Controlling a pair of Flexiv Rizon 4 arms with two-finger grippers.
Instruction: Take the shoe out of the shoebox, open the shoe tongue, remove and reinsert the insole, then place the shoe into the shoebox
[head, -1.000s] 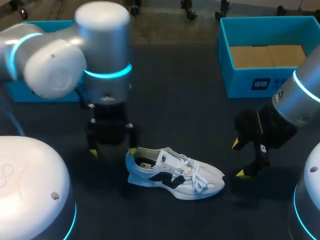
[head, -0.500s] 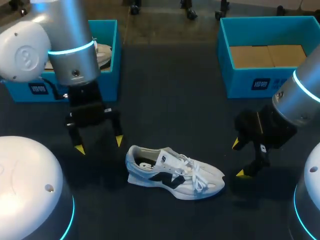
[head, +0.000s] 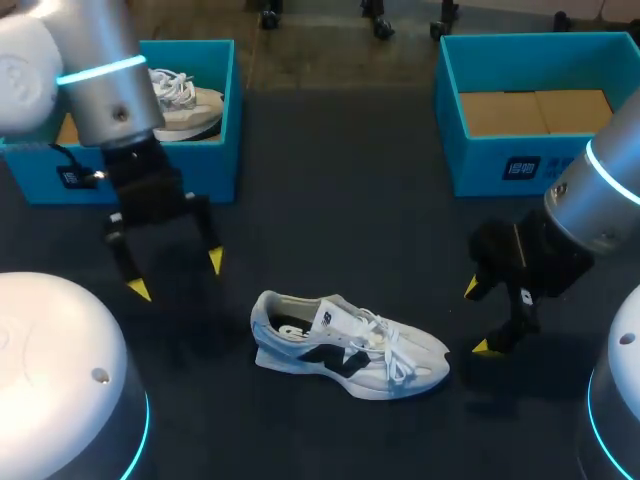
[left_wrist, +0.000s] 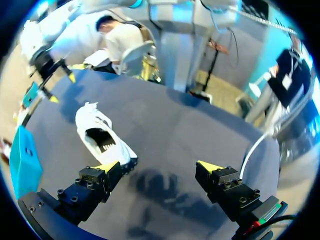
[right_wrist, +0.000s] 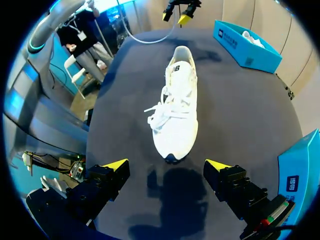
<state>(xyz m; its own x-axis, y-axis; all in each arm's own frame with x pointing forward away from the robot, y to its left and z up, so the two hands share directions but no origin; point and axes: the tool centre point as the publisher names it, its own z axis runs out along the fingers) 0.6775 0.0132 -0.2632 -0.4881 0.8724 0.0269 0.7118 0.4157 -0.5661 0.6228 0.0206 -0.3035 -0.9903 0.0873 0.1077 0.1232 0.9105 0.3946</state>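
A white sneaker (head: 345, 346) with a dark side mark lies on its sole on the dark table, heel toward my left arm, toe toward my right. My left gripper (head: 177, 276) hangs open above the table, off the heel's far left side; in its wrist view the sneaker (left_wrist: 102, 140) lies just ahead of one finger. My right gripper (head: 478, 317) stands open just past the toe, empty; its wrist view shows the sneaker (right_wrist: 176, 105) straight ahead, laces up. A blue shoebox (head: 222, 130) at the back left holds a second shoe (head: 185, 100). Another blue shoebox (head: 500, 160) is at the back right.
The back-right box has a brown cardboard floor (head: 535, 110) and nothing else in it. White arm bases (head: 60, 380) fill both front corners. Dark table surface (head: 350, 220) stretches between the two boxes behind the sneaker.
My left gripper has drawn away from the sneaker's heel, rising back and to the left, open throughout. The sneaker and my right arm have stayed still.
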